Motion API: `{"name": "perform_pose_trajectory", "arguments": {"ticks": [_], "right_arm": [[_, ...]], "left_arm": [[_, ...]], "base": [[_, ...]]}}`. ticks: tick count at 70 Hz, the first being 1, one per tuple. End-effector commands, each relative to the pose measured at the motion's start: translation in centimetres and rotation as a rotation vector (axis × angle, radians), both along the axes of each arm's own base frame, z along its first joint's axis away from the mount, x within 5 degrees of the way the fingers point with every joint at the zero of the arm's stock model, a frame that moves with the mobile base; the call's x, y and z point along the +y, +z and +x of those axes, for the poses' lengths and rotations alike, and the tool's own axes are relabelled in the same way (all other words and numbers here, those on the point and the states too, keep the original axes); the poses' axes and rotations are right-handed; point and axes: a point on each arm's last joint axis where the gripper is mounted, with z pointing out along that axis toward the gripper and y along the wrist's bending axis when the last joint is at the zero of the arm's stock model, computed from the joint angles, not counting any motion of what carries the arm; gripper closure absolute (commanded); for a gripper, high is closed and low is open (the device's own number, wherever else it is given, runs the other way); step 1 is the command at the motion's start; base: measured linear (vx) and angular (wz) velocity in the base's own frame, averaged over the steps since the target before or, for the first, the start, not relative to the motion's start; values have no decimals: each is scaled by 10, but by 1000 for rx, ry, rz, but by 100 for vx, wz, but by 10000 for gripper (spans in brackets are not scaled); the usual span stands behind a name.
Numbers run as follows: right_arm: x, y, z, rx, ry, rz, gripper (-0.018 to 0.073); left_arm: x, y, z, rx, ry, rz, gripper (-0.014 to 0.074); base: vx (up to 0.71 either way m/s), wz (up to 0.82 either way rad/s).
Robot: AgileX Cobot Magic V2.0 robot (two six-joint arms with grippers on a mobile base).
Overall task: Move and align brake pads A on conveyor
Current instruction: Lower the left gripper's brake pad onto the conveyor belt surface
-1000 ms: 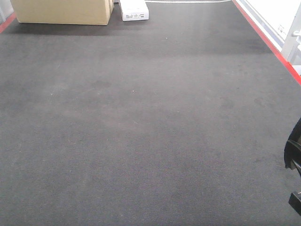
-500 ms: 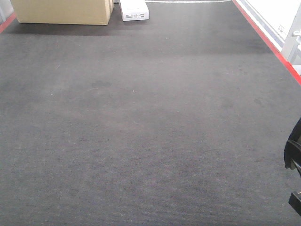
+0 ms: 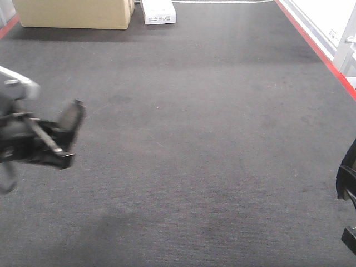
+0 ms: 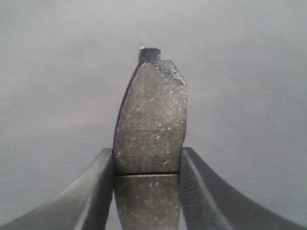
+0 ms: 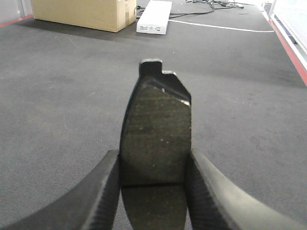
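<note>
The conveyor (image 3: 211,139) is a wide dark charcoal belt with red side edges. My left gripper (image 3: 62,136) comes in from the left above the belt, shut on one brake pad A (image 3: 71,118). In the left wrist view the gripper (image 4: 147,160) clamps the dark grey pad (image 4: 151,120) by its long sides at the centre groove, over blurred belt. My right gripper (image 5: 152,163) is shut the same way on a second brake pad A (image 5: 156,124) above the belt. Only a dark part of the right arm (image 3: 347,183) shows at the front view's right edge. No other pads are in view.
A cardboard box (image 3: 72,14) and a white device (image 3: 158,11) stand at the belt's far end, also in the right wrist view, box (image 5: 81,12) and device (image 5: 154,17). A white cable (image 5: 216,25) lies beyond. The red edge (image 3: 317,50) runs along the right.
My left gripper has swung into the front view from the left, carrying its brake pad. The right arm at the right edge has not moved.
</note>
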Motion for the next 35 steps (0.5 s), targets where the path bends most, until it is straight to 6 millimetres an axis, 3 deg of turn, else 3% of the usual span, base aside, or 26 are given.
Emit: {"name": "perform_pose_trajectory", "arguments": {"ticks": [1, 9, 22, 35], "right_arm": [[0, 19, 1, -124, -1, 22, 563], [0, 19, 1, -124, -1, 22, 563], [0, 19, 1, -124, -1, 22, 563], [0, 19, 1, -124, -1, 22, 563]], "left_arm": [[-8, 14, 20, 27, 68, -121, 432], [-12, 2, 44, 221, 193, -188, 429], [-8, -23, 79, 441, 437, -151, 420], [-10, -52, 93, 530, 485, -129, 407]], "base": [[0, 0], [0, 0], [0, 0], [0, 0]]}}
